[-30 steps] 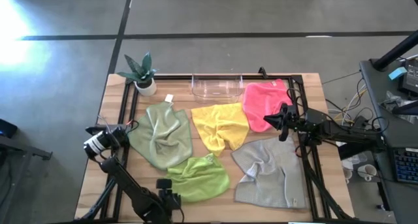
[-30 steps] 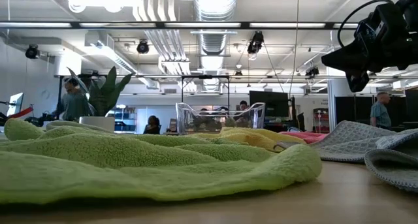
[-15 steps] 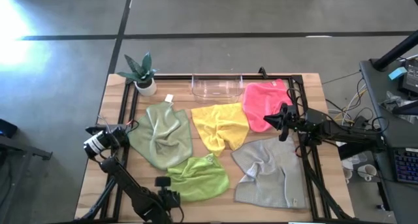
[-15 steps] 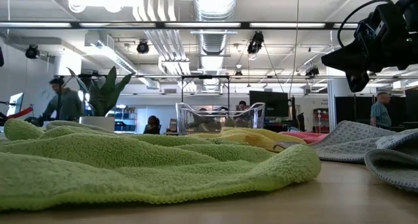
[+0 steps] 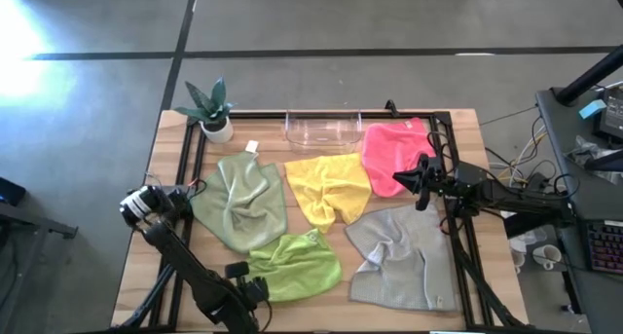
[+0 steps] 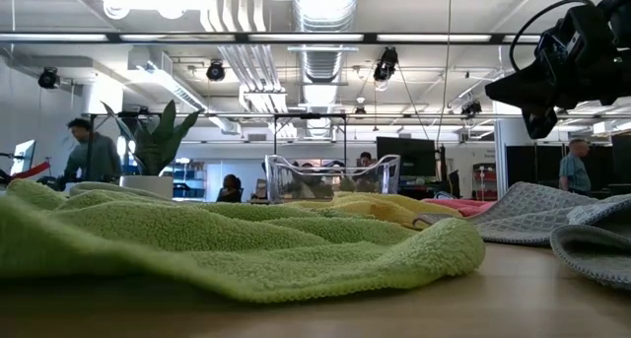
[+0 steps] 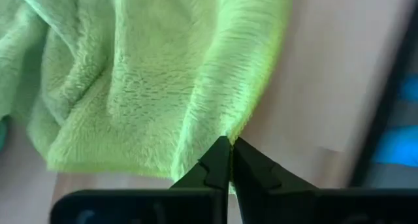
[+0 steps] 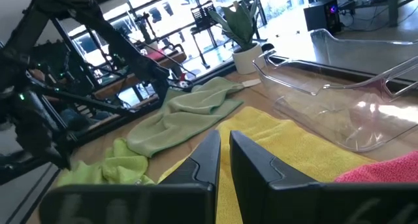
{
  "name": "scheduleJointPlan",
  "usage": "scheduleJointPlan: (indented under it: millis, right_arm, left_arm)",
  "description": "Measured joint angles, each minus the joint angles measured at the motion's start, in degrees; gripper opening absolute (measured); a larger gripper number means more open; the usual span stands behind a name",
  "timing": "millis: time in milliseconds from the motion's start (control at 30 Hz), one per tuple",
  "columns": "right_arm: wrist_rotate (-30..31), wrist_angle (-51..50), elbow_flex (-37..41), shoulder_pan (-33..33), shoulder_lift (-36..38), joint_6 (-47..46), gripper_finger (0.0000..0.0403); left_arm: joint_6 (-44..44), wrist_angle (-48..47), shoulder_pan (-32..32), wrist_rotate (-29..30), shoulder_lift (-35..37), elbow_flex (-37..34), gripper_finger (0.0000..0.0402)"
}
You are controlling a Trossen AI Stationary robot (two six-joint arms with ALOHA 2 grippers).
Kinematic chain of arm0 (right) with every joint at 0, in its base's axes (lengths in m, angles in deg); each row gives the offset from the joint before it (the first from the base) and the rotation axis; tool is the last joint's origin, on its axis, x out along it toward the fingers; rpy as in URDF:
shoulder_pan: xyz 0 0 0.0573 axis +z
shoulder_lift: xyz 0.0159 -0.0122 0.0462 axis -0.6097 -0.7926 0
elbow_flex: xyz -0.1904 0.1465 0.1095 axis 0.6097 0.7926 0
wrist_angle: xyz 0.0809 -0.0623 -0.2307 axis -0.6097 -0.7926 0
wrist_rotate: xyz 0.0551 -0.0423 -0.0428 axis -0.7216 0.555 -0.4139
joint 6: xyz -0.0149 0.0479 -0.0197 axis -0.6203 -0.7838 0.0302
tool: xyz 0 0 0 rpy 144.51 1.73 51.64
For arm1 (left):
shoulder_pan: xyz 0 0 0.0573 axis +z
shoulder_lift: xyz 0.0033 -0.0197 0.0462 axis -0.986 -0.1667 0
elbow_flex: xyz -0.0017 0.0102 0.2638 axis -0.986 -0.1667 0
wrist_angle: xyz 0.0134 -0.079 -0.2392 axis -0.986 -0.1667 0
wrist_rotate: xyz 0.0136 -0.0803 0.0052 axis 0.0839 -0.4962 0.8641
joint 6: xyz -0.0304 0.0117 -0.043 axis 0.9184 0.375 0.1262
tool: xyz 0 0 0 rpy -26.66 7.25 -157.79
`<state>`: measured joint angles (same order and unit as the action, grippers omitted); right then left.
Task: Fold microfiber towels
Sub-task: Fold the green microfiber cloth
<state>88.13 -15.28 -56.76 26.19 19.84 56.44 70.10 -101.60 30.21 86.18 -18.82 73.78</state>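
Left hand (image 7: pixel 230 140), fingers pinched together on the edge of the lime green towel (image 5: pixel 297 263), a fluffy crumpled heap at the worktop's (image 5: pixel 219 134) six o'clock. Right hand (image 5: pixel 404 181), fingers nearly together and empty, hovers at three o'clock.

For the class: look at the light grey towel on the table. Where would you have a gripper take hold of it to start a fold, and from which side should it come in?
Grip the light grey towel at its near right corner, probably coming in from the table's right edge. That corner lies flat and single-layered with bare wood beside it, while the left side is rumpled and folded over. The right gripper hovers above the hot pink towel, on the same side.
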Motion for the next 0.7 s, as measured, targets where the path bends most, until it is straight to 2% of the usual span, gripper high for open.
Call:
scheduleJointPlan:
  millis: [233,433,567,700]
  right_arm:
    - [1.5,0.1,0.0,0.0,0.0,0.2,0.0027]
    - [1.5,0.2,0.0,0.0,0.0,-0.6,0.0027]
    - [1.6,1.3,0.1,0.0,0.0,-10.9,0.0027]
    - [1.4,4.4,0.2,0.0,0.0,-14.2,0.0027]
  left_arm:
    - [5.8,-3.1,0.0,0.2,3.5,0.0,0.0000]
    - [6.1,-3.5,0.6,0.2,4.3,0.0,0.0000]
    - [6.0,-3.6,1.5,0.1,4.4,0.0,0.0000]
    - [6.0,-3.6,2.5,0.0,4.4,0.6,0.0000]
